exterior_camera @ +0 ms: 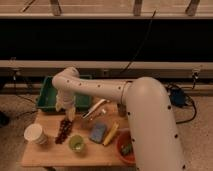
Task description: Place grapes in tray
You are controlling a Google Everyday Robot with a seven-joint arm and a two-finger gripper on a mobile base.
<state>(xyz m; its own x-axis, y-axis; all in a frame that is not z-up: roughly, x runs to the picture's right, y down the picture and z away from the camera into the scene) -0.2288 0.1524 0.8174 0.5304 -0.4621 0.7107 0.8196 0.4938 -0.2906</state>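
The grapes [63, 130], a dark reddish-purple elongated bunch, lie on the wooden table [50, 152] left of centre, between the paper cup and the green cup. The dark green tray [50, 97] stands at the table's back left. My gripper [68, 113] hangs at the end of the white arm, just above the top end of the grapes and in front of the tray's near edge. The arm hides part of the tray.
A white paper cup [35, 134] stands at the left. A small green cup [76, 143], a blue sponge [98, 132], a yellow banana-like item [111, 134], a red-orange bowl [126, 147] holding a green vegetable, and utensils [95, 110] lie to the right.
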